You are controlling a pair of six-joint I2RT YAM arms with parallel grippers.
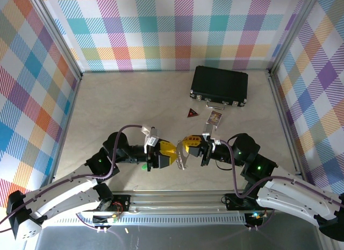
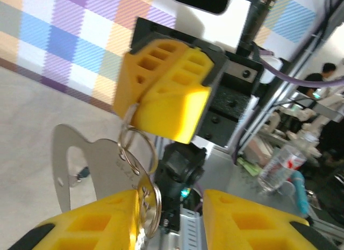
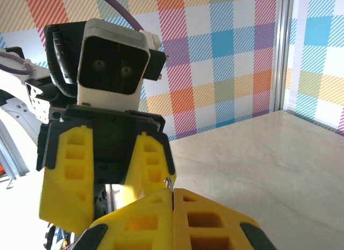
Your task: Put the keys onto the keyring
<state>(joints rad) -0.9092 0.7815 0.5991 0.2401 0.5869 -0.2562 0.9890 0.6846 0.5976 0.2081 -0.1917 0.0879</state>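
While the right claw (image 2: 141, 107) pinches the keyring (image 2: 138, 153) above the middle of the worktop's near edge, the left claw (image 2: 172, 223) stands half spread just beside it, clamping nothing. A flat silver blade (image 2: 70, 164), perhaps a key, hangs by the ring; threading the keys looks largely undone.

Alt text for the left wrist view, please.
The right gripper pinches a silvery keyring, which hangs beside a flat metal piece just above the left gripper, its yellow fingers parted. Pale table and plaid wall lie behind.
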